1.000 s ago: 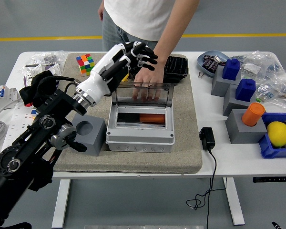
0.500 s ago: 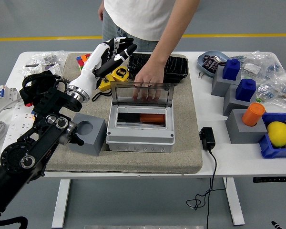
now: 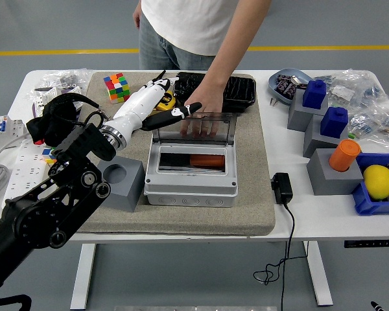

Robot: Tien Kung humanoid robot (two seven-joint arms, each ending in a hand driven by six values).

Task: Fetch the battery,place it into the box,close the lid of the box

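Observation:
The grey box stands on the tan mat with its clear lid upright. An orange battery lies inside the box. My left hand is open and empty, fingers spread, at the lid's upper left corner, with one fingertip close to the lid's top edge. A person's hand rests behind the lid at its top edge. My right arm is out of view.
A grey block with a hole stands left of the box. A Rubik's cube, a yellow tape measure and a black tray lie behind. A black adapter, grey blocks and a lemon are to the right.
My left hand swung up and left away from the lid, then came back down to the lid's upper left corner. The person's hand and the lid stayed put.

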